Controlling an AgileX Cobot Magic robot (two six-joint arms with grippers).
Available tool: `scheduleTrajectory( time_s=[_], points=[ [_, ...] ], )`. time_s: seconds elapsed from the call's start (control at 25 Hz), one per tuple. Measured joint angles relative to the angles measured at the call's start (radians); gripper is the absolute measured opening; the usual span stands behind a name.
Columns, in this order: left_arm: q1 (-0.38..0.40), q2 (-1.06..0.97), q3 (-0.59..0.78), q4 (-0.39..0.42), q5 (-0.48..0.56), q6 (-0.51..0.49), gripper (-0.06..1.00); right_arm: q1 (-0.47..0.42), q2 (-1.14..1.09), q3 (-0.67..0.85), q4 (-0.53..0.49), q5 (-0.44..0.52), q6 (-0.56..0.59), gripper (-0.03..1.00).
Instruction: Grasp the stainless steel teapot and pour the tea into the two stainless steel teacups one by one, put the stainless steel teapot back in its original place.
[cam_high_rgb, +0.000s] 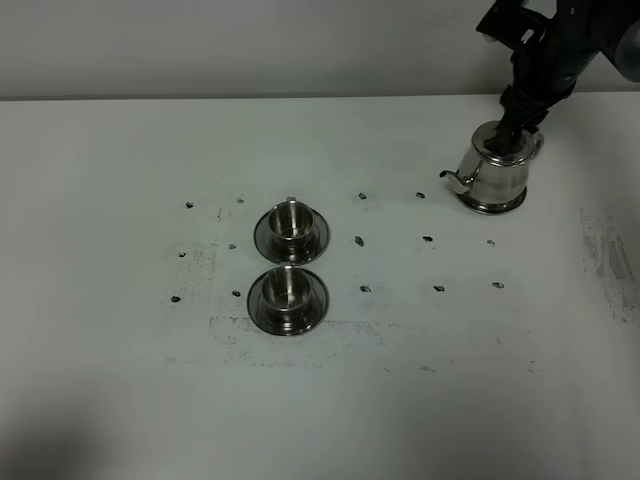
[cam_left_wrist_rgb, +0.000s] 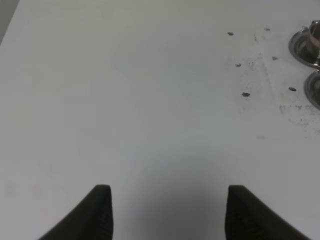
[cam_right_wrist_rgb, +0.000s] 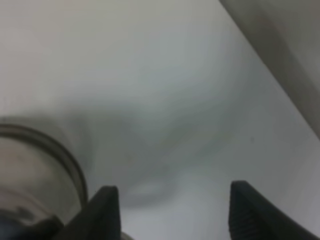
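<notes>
Right claw (cam_right_wrist_rgb: 172, 200) wide, empty, just above teapot (cam_high_rgb: 497, 175); pot body beside one finger. Centre jaws over handle (cam_high_rgb: 537, 148), close firmly, lift level. Left claw (cam_left_wrist_rgb: 170, 205) wide, idle.

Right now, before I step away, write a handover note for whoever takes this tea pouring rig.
Left gripper: open, empty, over bare table.
Right gripper: open, by the top of the teapot, gripping nothing.
Teapot upright, far right. Far teacup and near teacup on saucers, left of centre.
Cannot tell whether tea was poured.
To do: grasp teapot, fill both cups, set it back.
</notes>
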Motion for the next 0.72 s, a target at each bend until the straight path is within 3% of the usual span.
scheduleTrajectory(
  time_s=[0.72],
  points=[
    [0.000, 0.000, 0.000, 0.000, 0.000, 0.000, 0.49, -0.039, -0.011, 0.000, -0.026, 0.119, 0.023, 0.49]
  ],
)
